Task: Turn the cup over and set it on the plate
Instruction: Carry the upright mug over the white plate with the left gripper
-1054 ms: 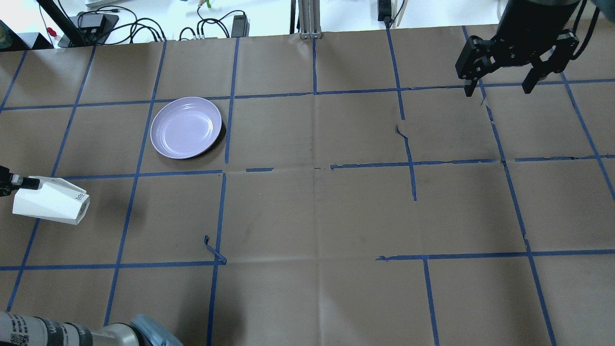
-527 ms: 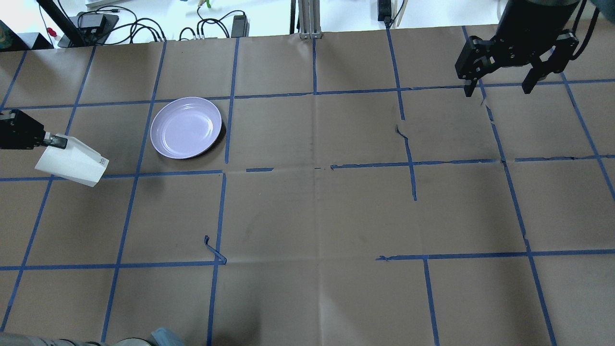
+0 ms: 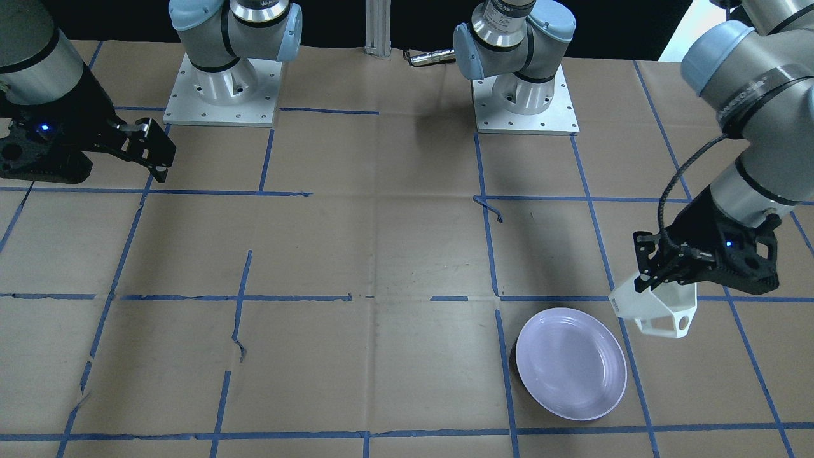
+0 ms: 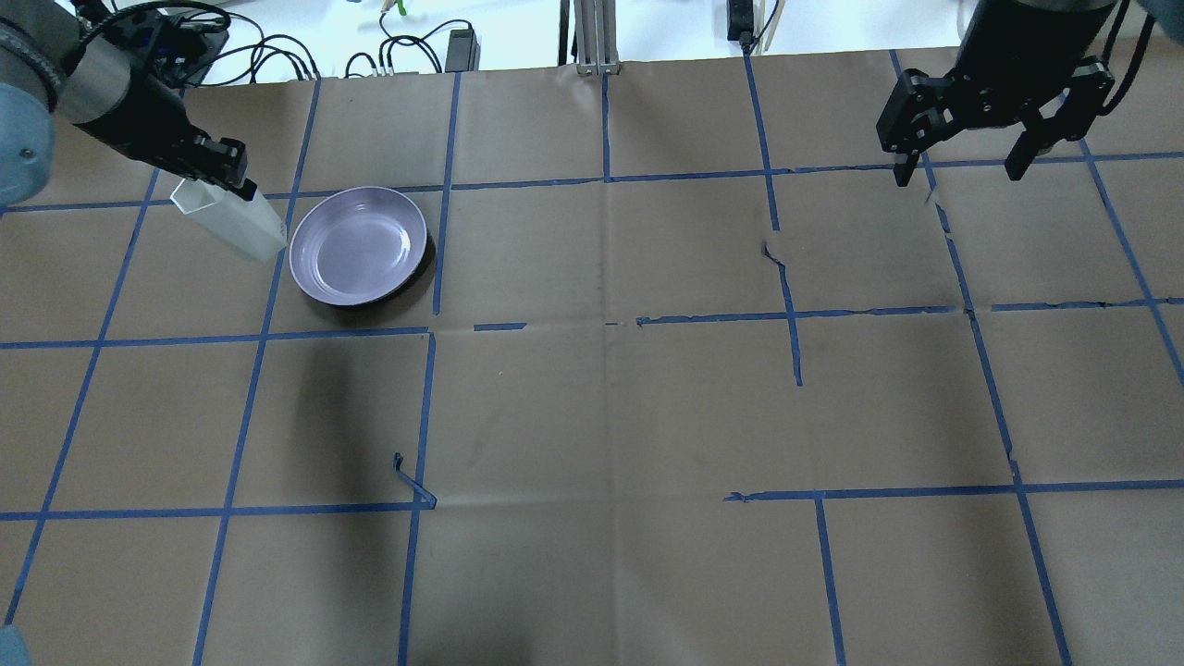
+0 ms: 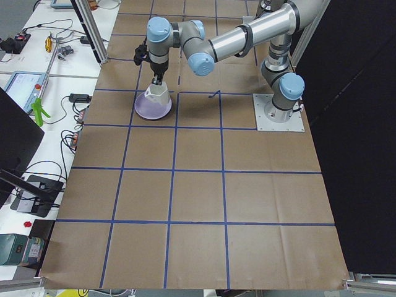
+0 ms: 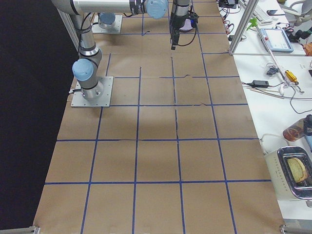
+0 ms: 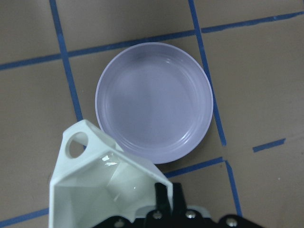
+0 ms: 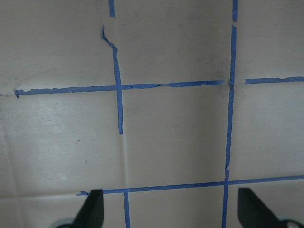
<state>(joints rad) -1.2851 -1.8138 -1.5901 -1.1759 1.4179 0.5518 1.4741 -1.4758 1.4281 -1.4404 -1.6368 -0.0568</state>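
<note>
My left gripper (image 4: 218,174) is shut on the rim of the white faceted cup (image 4: 236,225) and holds it tilted in the air, just left of the lavender plate (image 4: 358,245). In the left wrist view the cup (image 7: 95,185) shows its open mouth and loop handle, with the fingers (image 7: 166,199) pinching its wall and the plate (image 7: 154,102) ahead of it. The front view shows the cup (image 3: 658,312) hanging beside the plate (image 3: 570,362), not touching it. My right gripper (image 4: 958,171) is open and empty above the far right of the table.
Brown paper with a blue tape grid covers the table (image 4: 601,416). A loose curl of tape (image 4: 412,481) sticks up near the left middle. Cables and power bricks (image 4: 407,51) lie beyond the far edge. The arm bases (image 3: 219,83) stand at the robot's side.
My left gripper has carried the cup from the table's left edge away and to the right, beside the plate, turning its mouth upward. The right arm has not moved.
</note>
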